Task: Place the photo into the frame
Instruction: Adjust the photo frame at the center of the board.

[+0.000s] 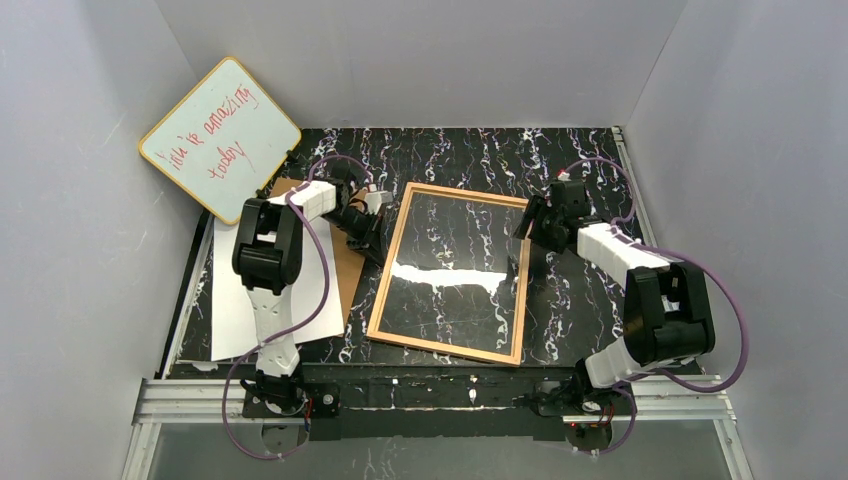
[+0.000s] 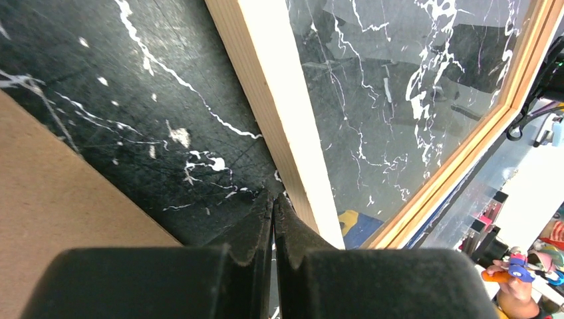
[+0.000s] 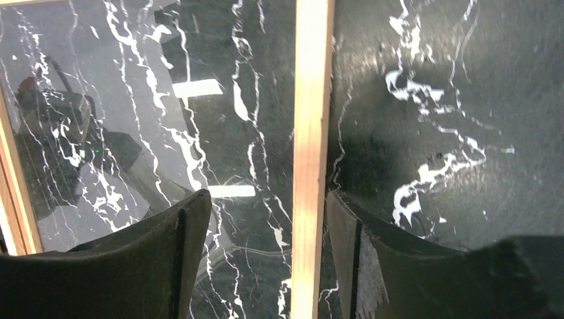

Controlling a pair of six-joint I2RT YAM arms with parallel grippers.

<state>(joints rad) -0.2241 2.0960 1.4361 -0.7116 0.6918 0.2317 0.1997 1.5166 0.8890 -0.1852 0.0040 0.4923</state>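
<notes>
- Where the black marbled table (image 1: 450, 150) has its middle, we see the frame (image 1: 450, 240) lying flat, its long sides running near to far and slightly tilted, the table's pattern showing through the clear pane.
- We find nothing inside the frame; a bright white streak of reflection crosses the pane.
- We see the right gripper (image 1: 525, 235) at the frame's right rail, toward the far end. In the right wrist view this gripper (image 3: 267, 196) stands spread apart astride the rail (image 3: 311, 133): one finger hangs over the pane, the other sits just beside the rail's outer edge, and neither clamps it.
- We see the left gripper (image 1: 378, 240) at the frame's left rail. In the left wrist view its fingers (image 2: 273, 203) are pressed together with nothing between them, the tip right at the rail's outer edge (image 2: 286, 113).
- We see the brown backing board (image 1: 348, 280) just left of the frame, partly under the left arm.
- We find the photo (image 1: 228, 310) further left, near the table's left edge, white side up, well apart from the frame.
- We see a yellow-rimmed whiteboard (image 1: 220, 138) with red writing at the far left.
</notes>
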